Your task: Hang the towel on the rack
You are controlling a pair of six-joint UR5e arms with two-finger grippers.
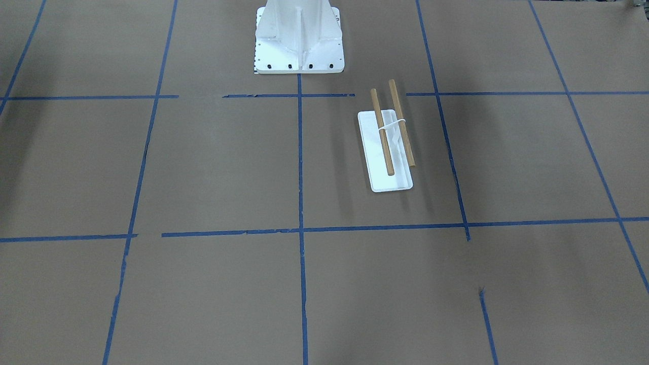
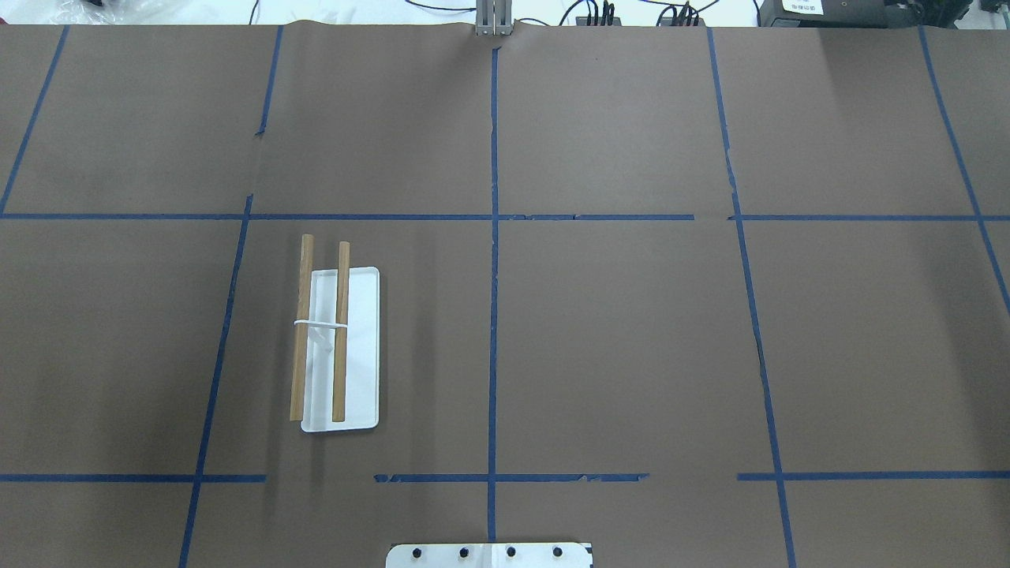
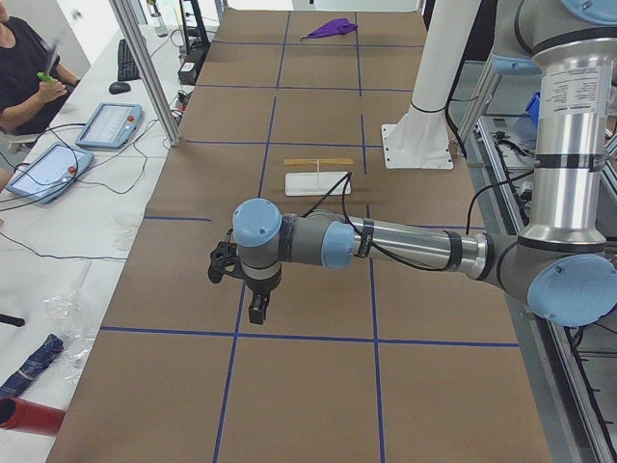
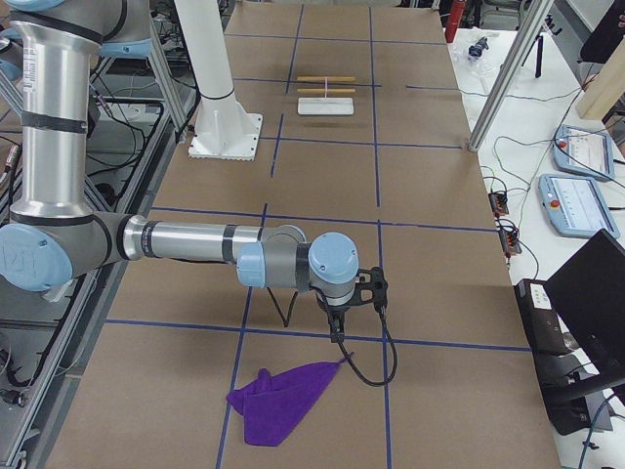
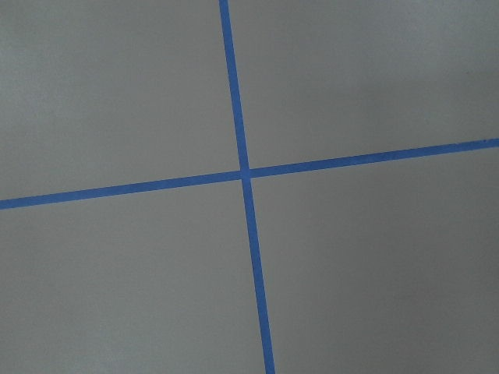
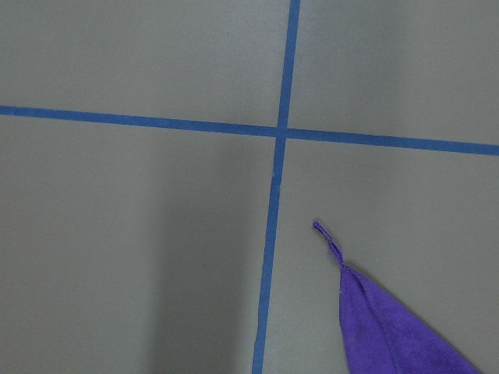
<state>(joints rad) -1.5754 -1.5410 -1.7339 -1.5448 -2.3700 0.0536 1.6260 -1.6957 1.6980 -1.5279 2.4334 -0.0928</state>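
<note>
The rack (image 1: 389, 129) has two wooden dowel rods joined by a white bracket over a flat white base (image 1: 393, 183). It stands bare on the brown table and also shows in the overhead view (image 2: 319, 331). The purple towel (image 4: 283, 399) lies crumpled at the table's right end, far from the rack (image 4: 326, 80). Its pointed corner shows in the right wrist view (image 6: 390, 327). My right gripper (image 4: 336, 328) hangs just above and beside that corner. My left gripper (image 3: 257, 309) hangs over bare table at the left end, near the rack (image 3: 318, 162). I cannot tell whether either gripper is open or shut.
The large white bolted pedestal (image 1: 299, 40) stands at the robot's side of the table, close to the rack. Aluminium posts (image 3: 145, 68) and tablets (image 3: 106, 125) line the operators' side, where a person sits. Blue tape lines cross the table.
</note>
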